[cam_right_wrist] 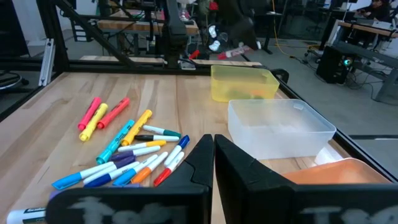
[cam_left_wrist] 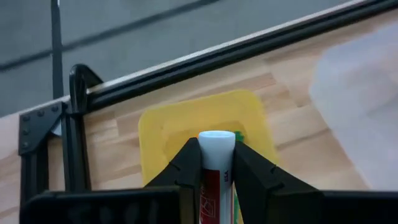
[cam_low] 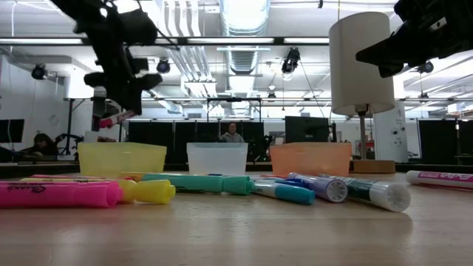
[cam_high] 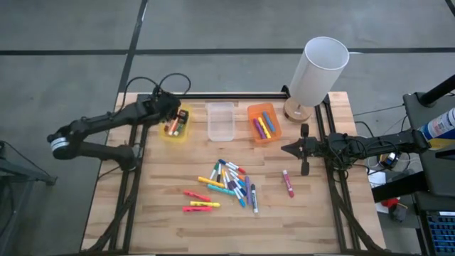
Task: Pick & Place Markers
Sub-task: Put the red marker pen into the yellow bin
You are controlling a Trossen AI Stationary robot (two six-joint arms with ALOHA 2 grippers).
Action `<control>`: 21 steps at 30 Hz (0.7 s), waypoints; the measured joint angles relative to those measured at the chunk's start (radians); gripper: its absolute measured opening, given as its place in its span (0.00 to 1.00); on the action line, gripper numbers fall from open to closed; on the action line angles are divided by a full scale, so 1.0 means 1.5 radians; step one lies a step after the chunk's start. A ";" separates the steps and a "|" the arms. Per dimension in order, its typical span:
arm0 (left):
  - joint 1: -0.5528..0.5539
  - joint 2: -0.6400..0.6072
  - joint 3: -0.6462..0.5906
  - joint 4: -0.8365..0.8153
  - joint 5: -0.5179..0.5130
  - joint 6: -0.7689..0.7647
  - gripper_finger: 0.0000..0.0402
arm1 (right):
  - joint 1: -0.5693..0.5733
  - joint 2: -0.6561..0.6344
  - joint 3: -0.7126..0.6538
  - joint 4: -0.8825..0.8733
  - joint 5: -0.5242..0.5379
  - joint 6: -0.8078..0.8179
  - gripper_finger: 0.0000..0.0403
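High view: three bins; one red marker in left gripper.

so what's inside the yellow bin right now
The high view shows a few markers lying in the yellow bin, orange and red among them. The left gripper, shut on a white-bodied marker, hangs over the bin and hides part of it.

Wooden table with scattered markers, three bins (yellow, clear, orange), lamp.

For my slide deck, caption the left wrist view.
Left gripper holds a red-and-white marker above the yellow bin.
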 joint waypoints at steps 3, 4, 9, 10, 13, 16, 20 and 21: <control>0.049 0.040 0.000 0.015 0.049 0.011 0.16 | 0.000 0.000 0.000 0.000 0.000 0.000 0.02; 0.060 0.055 0.000 0.017 0.061 0.011 0.16 | 0.000 0.000 0.000 0.000 0.000 0.000 0.02; 0.084 0.139 -0.001 0.045 0.079 0.045 0.16 | 0.000 0.000 0.000 0.000 0.000 0.000 0.02; 0.084 0.154 -0.001 0.055 0.081 0.048 0.16 | 0.000 0.000 0.000 0.000 0.000 0.000 0.02; 0.084 0.194 -0.001 0.081 0.085 0.047 0.16 | 0.000 0.000 0.000 0.000 0.000 0.000 0.02; 0.084 0.229 -0.001 0.096 0.101 0.044 0.16 | 0.000 0.000 0.000 0.000 0.000 0.000 0.02; 0.084 0.262 -0.001 0.090 0.102 0.042 0.16 | 0.000 0.000 0.000 0.000 0.000 0.000 0.02; 0.084 0.267 -0.001 0.090 0.102 0.042 0.16 | 0.000 0.000 0.000 0.000 0.000 0.000 0.02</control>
